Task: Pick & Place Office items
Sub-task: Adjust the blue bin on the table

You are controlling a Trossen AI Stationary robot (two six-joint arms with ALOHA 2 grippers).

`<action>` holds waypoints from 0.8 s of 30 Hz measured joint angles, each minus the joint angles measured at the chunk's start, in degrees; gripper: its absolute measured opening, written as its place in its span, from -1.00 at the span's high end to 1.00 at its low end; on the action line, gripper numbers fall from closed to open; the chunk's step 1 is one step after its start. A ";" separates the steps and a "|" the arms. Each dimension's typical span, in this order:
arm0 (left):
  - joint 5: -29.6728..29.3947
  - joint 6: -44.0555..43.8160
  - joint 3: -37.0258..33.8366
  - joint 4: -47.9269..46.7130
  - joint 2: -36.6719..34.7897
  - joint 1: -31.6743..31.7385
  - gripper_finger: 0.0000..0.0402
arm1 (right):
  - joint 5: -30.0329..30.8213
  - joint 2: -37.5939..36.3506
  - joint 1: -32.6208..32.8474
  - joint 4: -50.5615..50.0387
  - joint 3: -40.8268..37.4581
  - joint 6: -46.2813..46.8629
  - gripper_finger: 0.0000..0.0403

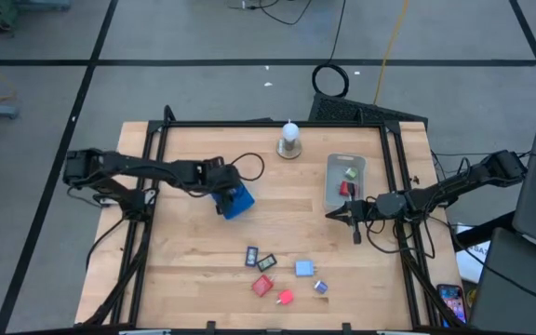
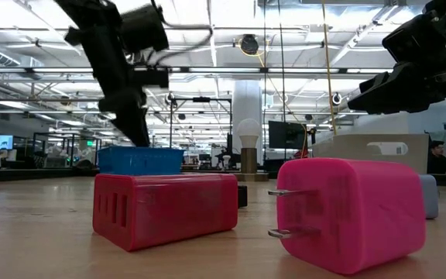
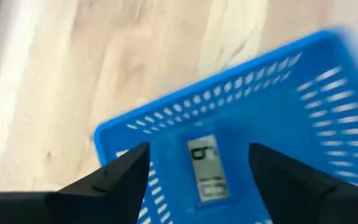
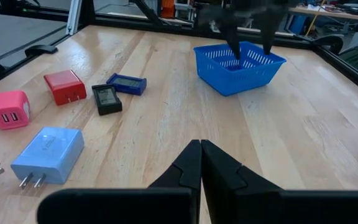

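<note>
I have the left gripper (image 1: 234, 198) over the blue basket (image 1: 239, 203) at the table's middle left, fingers spread apart and empty. Its wrist view looks down into the basket, where a small dark item with a grey screen (image 3: 205, 167) lies on the bottom between the two fingers (image 3: 120, 174). From the right wrist view the same fingers reach down inside the basket rim (image 4: 240, 64).

The right gripper (image 1: 335, 215) hangs above bare wood at the right of the table, just in front of the clear tray (image 1: 335, 168), and I see its fingers pressed together with nothing between them (image 4: 201, 163). The tray already carries a red piece (image 1: 345, 189) and a greenish piece (image 1: 350, 173).

The rest of the office items sit loose near the front edge, well apart from both grippers: a blue flat piece (image 1: 251, 255), a dark grey piece (image 1: 268, 262), a red charger (image 1: 262, 286), a pink charger (image 1: 285, 298), a light blue charger (image 1: 303, 269) and a small purple piece (image 1: 320, 288). In the low view the red charger (image 2: 165, 208) and pink charger (image 2: 352, 213) fill the foreground.

A white bulb on a round base (image 1: 289, 140) stands at the back edge, between the arms. Nothing blocks the wood between the right gripper and the loose pieces.
</note>
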 joint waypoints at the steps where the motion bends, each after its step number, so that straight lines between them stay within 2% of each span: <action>1: 0.39 -0.34 0.36 -0.88 -1.52 -0.51 -0.31 | 0.00 0.00 0.02 0.00 0.00 0.00 1.00; 5: 3.46 -2.60 0.70 -3.26 -8.52 -3.69 0.04 | -0.02 0.00 0.00 -0.02 0.00 0.00 1.00; 10: 1.79 -10.42 -0.69 -10.49 -13.32 -10.05 0.83 | -0.02 0.00 0.02 -0.03 0.00 0.00 1.00; 11: 1.95 -11.87 -1.28 -11.36 -13.39 -11.28 0.91 | -0.02 0.02 0.02 -0.03 0.00 0.00 1.00; 14: 3.35 -14.03 -3.44 -13.16 -12.90 -15.04 0.93 | -0.02 0.01 0.02 -0.01 0.00 0.03 1.00; 17: 2.20 -16.76 -5.61 -13.00 -11.00 -17.26 0.98 | -0.02 0.00 0.00 0.00 0.00 0.60 1.00; 24: -4.55 -20.08 -6.93 -12.69 -7.88 -14.59 0.99 | -0.02 0.02 0.00 0.16 0.00 1.07 1.00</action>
